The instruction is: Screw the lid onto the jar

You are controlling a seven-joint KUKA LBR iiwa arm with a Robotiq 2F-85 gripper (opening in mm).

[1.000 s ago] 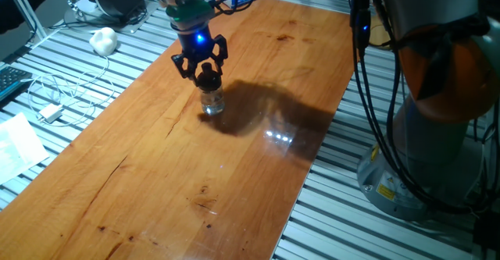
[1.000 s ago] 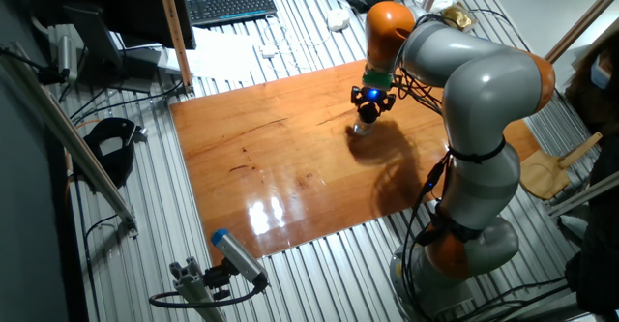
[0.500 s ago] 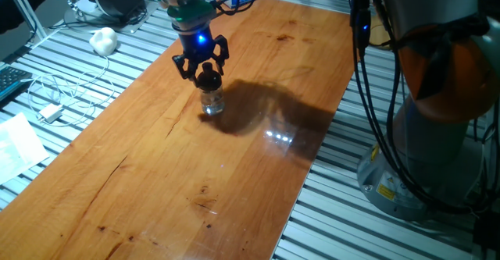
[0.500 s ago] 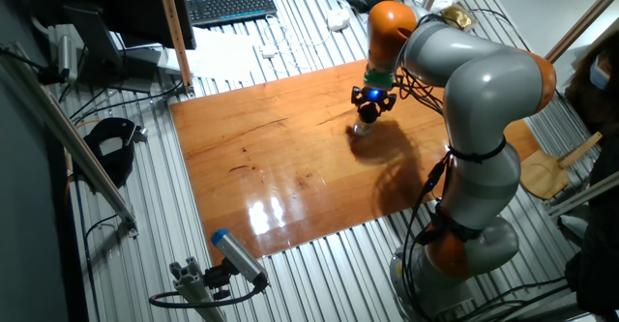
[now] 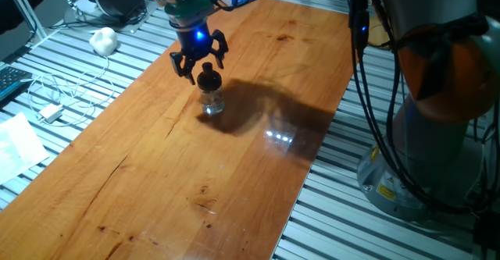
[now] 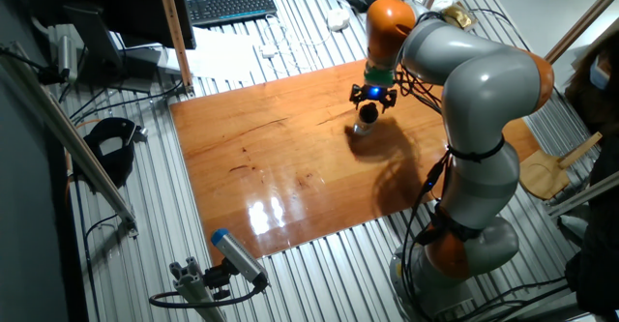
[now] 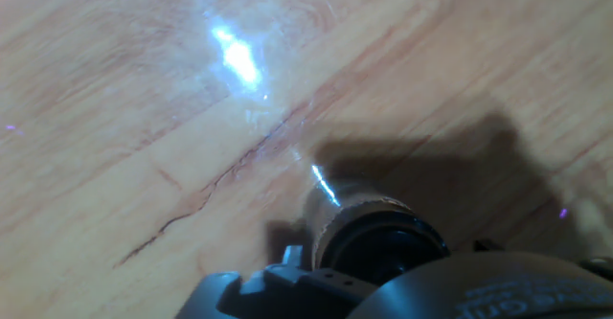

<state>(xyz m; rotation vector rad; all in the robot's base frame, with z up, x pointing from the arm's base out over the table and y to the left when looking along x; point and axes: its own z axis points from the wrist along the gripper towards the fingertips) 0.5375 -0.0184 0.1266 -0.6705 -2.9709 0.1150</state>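
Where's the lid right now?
In one fixed view the lid sits on top of the jar, toward the far end of the wooden table, just below the open gripper.

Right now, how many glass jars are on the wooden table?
1. The jar stands upright toward the far end of the wooden table, with the black lid on top, just below the open pincer. No other shows.

Grey-orange arm (image 6: pixel 484 80), black hand (image 5: pixel 200 59)
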